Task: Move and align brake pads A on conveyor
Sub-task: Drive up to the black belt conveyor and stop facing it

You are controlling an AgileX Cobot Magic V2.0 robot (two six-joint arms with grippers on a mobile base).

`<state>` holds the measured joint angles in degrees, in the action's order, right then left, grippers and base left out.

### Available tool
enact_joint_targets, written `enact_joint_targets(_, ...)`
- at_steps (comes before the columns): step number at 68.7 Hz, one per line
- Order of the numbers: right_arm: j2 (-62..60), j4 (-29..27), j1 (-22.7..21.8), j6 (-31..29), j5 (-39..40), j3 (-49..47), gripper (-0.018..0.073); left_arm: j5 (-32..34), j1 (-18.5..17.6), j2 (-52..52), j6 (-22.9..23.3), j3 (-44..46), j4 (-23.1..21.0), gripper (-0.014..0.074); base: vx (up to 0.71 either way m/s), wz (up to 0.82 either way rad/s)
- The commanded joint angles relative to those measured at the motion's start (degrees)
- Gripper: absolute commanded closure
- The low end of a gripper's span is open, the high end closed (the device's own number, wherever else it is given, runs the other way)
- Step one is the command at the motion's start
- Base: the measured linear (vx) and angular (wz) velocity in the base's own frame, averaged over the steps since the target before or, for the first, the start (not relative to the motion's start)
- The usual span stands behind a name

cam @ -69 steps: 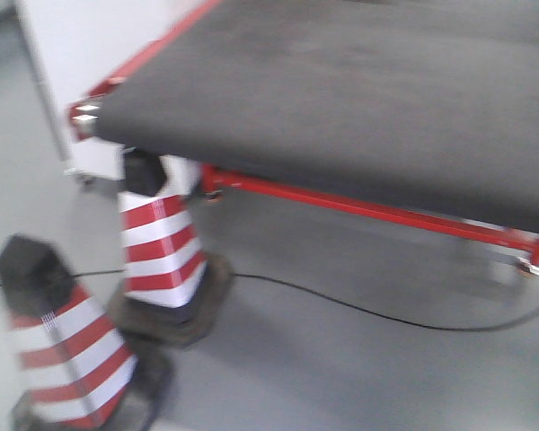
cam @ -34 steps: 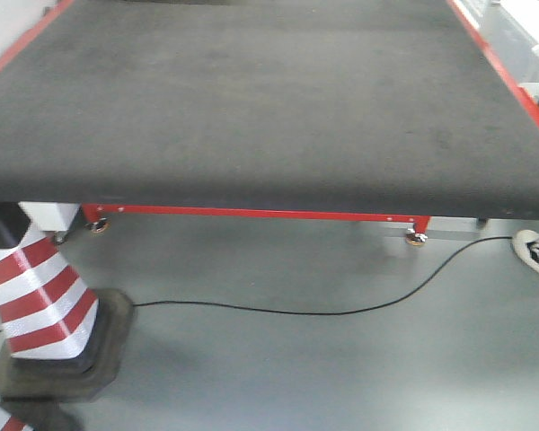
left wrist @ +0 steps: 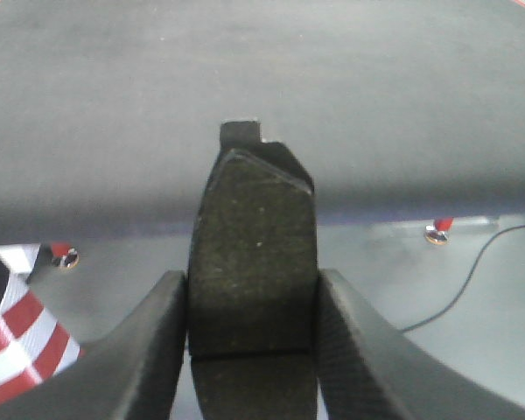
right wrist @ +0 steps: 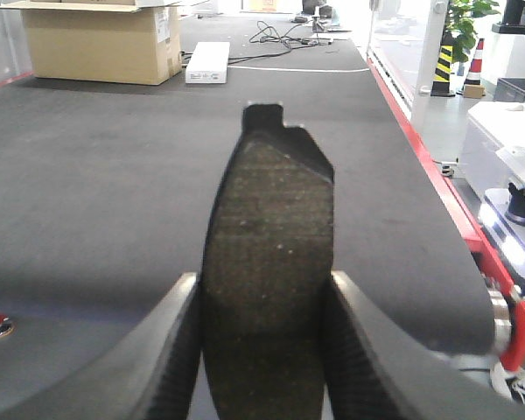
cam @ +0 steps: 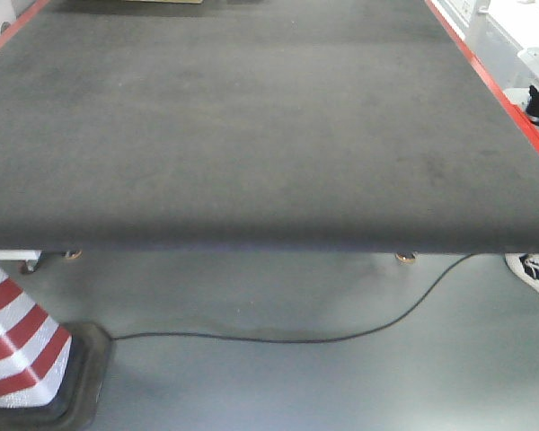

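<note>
Facing conveyor (cam: pixel 251 135) | left fingers (left wrist: pixel 149 350) shut, empty (left wrist: pixel 254 262) | right fingers (right wrist: pixel 171 359) shut, empty (right wrist: pixel 267 262) | cone (cam: pixel 13 350), cable (cam: pixel 278 340) below

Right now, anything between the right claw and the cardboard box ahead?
Nothing: in the right wrist view the belt runs bare from the right claw up to the cardboard box.

conveyor (cam: pixel 251 135) charcoal, red-edged | cone (cam: pixel 18 350) red-white striped | gripper fingers (left wrist: pixel 254 262) dark grey

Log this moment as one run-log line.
left gripper: shut, empty | right gripper: shut, empty | conveyor: ahead, no pads on it in view
</note>
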<state>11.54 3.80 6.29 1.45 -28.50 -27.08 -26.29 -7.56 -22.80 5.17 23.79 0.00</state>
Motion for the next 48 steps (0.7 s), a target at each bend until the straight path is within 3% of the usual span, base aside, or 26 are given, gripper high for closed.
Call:
enact_joint_targets(1, 0.66, 0.39, -0.32, -0.63, 5.76, -1.6, 0.0567, 5.57, -0.06, -0.26, -0.01, 1.59, -0.57, 0.0603, 0.34, 0.0)
enact_joint_targets(48, 0.66, 0.39, -0.32, -0.63, 5.71, -1.6, 0.0567, 5.57, -0.06, -0.26, -0.01, 1.59, -0.57, 0.0603, 0.38, 0.02)
